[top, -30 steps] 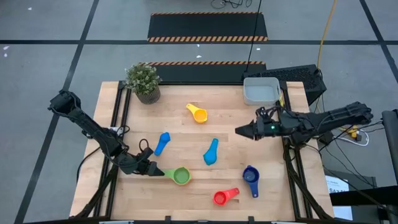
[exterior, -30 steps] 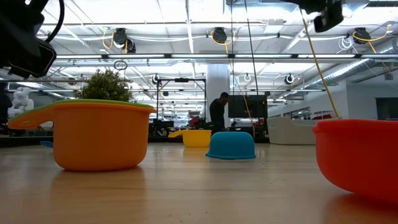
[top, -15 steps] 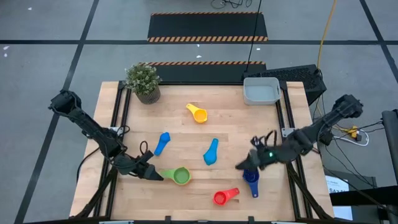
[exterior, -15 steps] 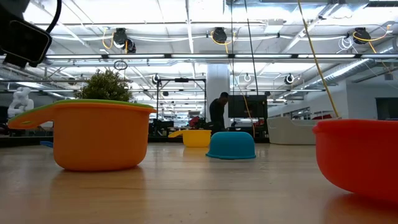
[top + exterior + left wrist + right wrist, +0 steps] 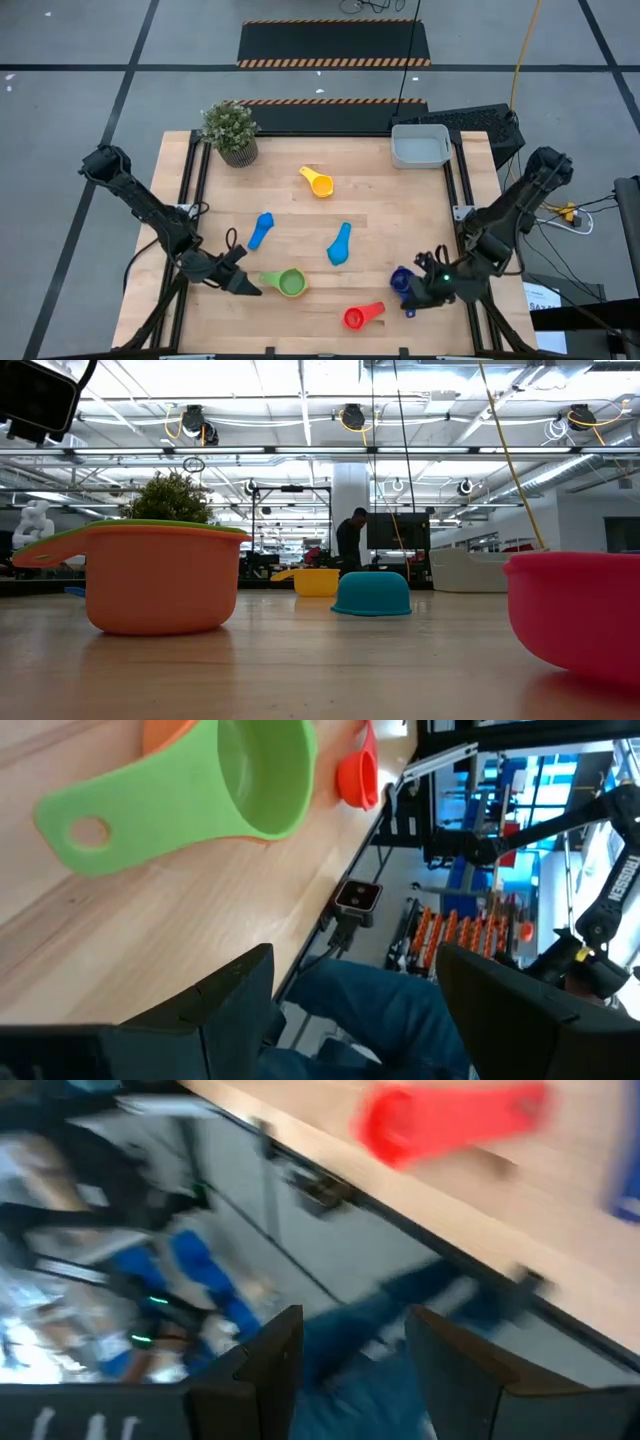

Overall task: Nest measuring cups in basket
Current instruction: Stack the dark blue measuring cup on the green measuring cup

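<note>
A green cup point(image 5: 291, 283) sits nested inside an orange cup point(image 5: 160, 585) near the table's near edge; its handle point(image 5: 75, 825) points left. My left gripper point(image 5: 246, 287) is open just left of that handle point(image 5: 350, 1010), touching nothing. My right gripper point(image 5: 410, 298) is open, well above the near right part of the table beside the dark blue cup point(image 5: 402, 281). The red cup point(image 5: 362, 316) lies left of it and shows ahead of the fingers point(image 5: 440, 1120). Yellow point(image 5: 318, 182) and two light blue cups point(image 5: 262, 229) point(image 5: 340, 243) lie mid-table. The grey basket point(image 5: 420, 146) stands at the far right.
A potted plant point(image 5: 230, 130) stands at the far left corner. Bare wood lies between the cups and along the far middle. The table's near edge is close to both grippers, and a keyboard point(image 5: 480, 120) sits behind the basket.
My right arm has swung from beside the basket toward the near edge and come down next to the dark blue cup. My left gripper has drawn back a little from the green cup's handle, toward the near left. The cups have stayed in place.
</note>
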You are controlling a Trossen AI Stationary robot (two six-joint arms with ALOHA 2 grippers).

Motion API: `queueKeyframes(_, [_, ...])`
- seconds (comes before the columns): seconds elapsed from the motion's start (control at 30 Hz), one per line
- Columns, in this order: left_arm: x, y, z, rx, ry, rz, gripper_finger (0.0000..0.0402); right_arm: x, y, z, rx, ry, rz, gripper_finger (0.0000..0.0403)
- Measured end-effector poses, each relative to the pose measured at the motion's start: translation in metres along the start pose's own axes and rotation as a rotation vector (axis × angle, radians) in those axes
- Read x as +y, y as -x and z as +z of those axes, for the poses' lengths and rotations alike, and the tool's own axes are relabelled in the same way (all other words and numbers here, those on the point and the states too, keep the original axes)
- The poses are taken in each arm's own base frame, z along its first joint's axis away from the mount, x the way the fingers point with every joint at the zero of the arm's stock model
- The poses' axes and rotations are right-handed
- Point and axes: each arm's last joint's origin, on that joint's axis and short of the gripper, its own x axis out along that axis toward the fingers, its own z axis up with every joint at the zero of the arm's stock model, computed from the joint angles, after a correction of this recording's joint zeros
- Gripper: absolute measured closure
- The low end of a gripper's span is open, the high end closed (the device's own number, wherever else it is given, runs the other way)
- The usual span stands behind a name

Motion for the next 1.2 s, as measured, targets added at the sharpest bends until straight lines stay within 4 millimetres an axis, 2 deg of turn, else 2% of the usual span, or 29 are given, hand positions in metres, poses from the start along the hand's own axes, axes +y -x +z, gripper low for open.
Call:
queueKeyframes(0.13, [-0.001, 0.0, 0.0, -0.008, 0.005, -0.013, 0.0119, -0.013, 0.002, -0.004, 0.042, 0.043, -0.13, 0.0235])
queueKeyframes(0.37, [-0.005, 0.0, 0.002, -0.069, -0.003, -0.046, 0.0119, -0.025, 0.005, -0.007, 0.056, 0.302, -0.215, 0.0235])
queueKeyframes(0.5, [-0.019, 0.0, 0.004, -0.117, -0.023, -0.079, 0.0119, -0.033, 0.007, -0.007, 0.049, 0.392, -0.282, 0.0231])
queueKeyframes(0.7, [-0.044, -0.001, 0.011, -0.153, -0.083, -0.037, 0.0119, -0.051, 0.004, -0.004, 0.05, 0.448, -0.347, 0.0225])
queueKeyframes(0.93, [-0.071, 0.004, 0.02, -0.22, -0.065, 0.018, 0.0119, -0.073, -0.008, -0.001, 0.105, 0.52, -0.304, 0.0225])
queueKeyframes(1.2, [-0.094, 0.004, 0.019, -0.248, -0.04, -0.017, 0.0119, -0.1, -0.026, 0.012, 0.167, 0.522, -0.184, 0.0222])
